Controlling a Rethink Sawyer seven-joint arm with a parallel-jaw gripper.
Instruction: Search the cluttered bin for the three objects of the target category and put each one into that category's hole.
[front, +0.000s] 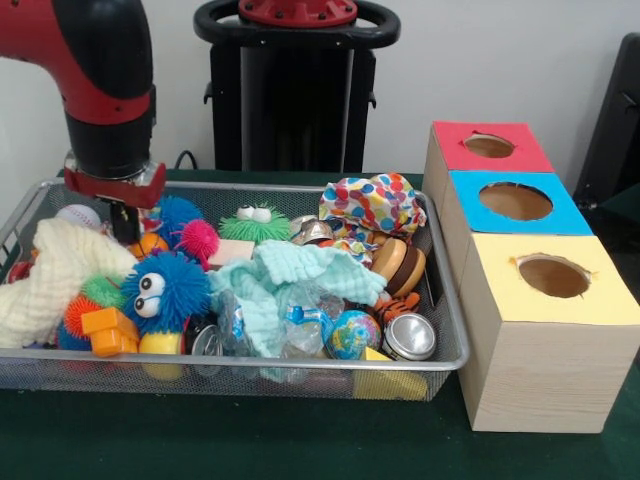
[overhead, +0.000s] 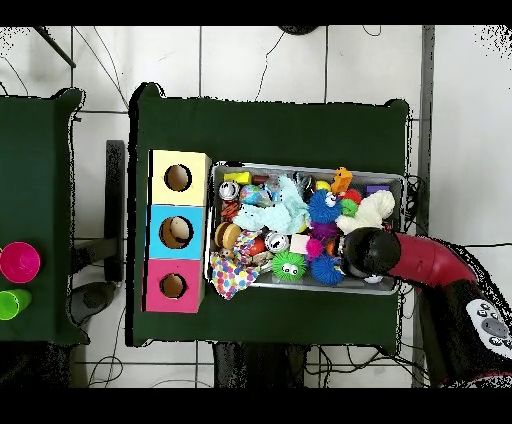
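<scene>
From the front, the gripper (front: 126, 222) is down in the bin (front: 455, 350) at its far corner beside a blue puffer (front: 165, 291) and a cream cloth (front: 55, 275), whether its fingers are apart I cannot tell; a tan toy (front: 397, 266) lies near the bin's box end, and the red box's hole (front: 489, 146) is farthest back of 3. Overhead, the arm (overhead: 420, 258) covers the bin's (overhead: 300, 168) corner away from the boxes, the tan toy (overhead: 228, 235) sits beside the blue box (overhead: 176, 233), and the red hole (overhead: 173, 286) is empty.

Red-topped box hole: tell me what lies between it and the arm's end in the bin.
The gripper is down at the wire bin's end farthest from the boxes. Most of the clutter lies between: puffer balls, a mint cloth, a polka-dot cloth. The red box's hole itself is uncovered.
</scene>
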